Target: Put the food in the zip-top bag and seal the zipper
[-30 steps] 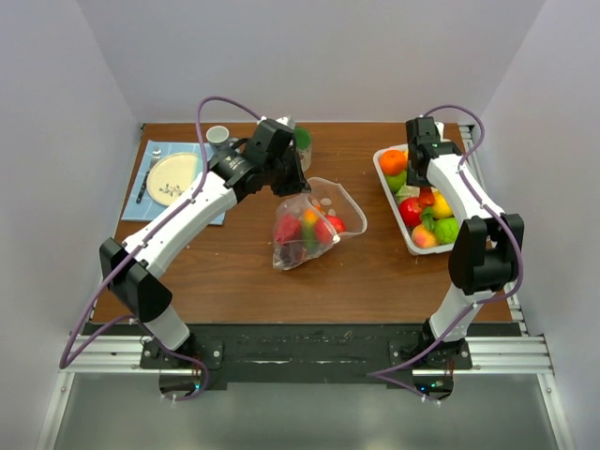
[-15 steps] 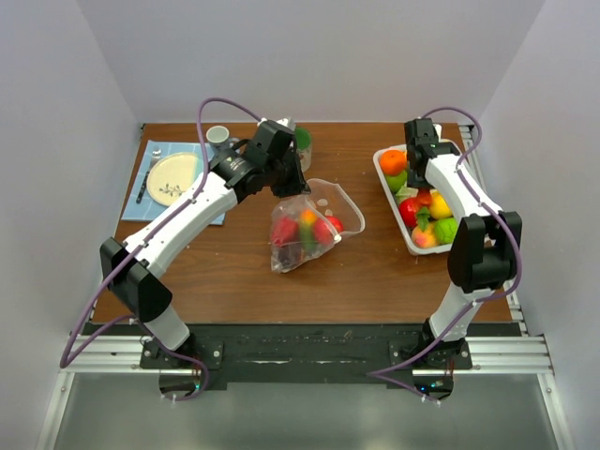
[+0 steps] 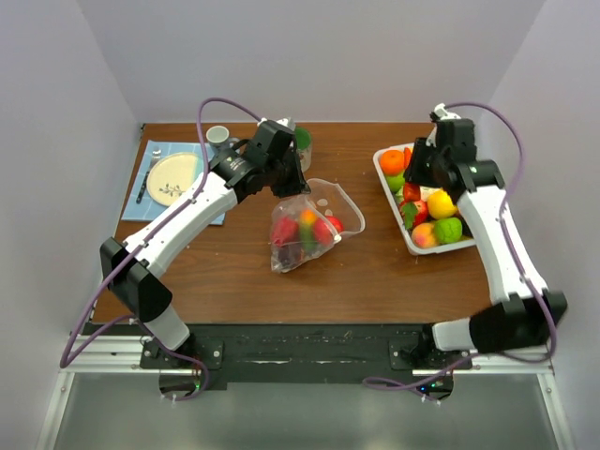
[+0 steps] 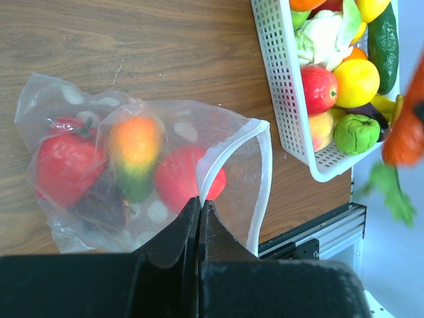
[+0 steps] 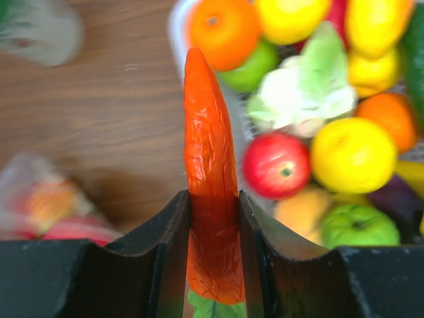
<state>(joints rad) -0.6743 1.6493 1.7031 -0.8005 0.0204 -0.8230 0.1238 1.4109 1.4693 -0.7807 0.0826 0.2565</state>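
Observation:
The clear dotted zip-top bag (image 3: 314, 223) lies mid-table with its mouth open toward the right. It holds two red fruits (image 4: 65, 169) and an orange-and-green one (image 4: 134, 156). My left gripper (image 3: 297, 187) is shut on the bag's mouth edge, pinching the white zipper strip (image 4: 222, 149) between its fingertips (image 4: 200, 203). My right gripper (image 3: 415, 169) is shut on an orange toy carrot (image 5: 211, 172) with green leaves. It holds the carrot above the left edge of the white basket (image 3: 407, 242). The basket shows in the left wrist view (image 4: 285, 99) full of fruit and vegetables.
A plate (image 3: 173, 178) on a blue mat, a fork and a small cup (image 3: 217, 136) sit at the back left. A green object (image 3: 303, 141) stands behind the left gripper. The basket takes up the back right of the table.
My right arm has swung outward and lifted from the basket with the carrot in its gripper. The left arm and the bag have stayed put.

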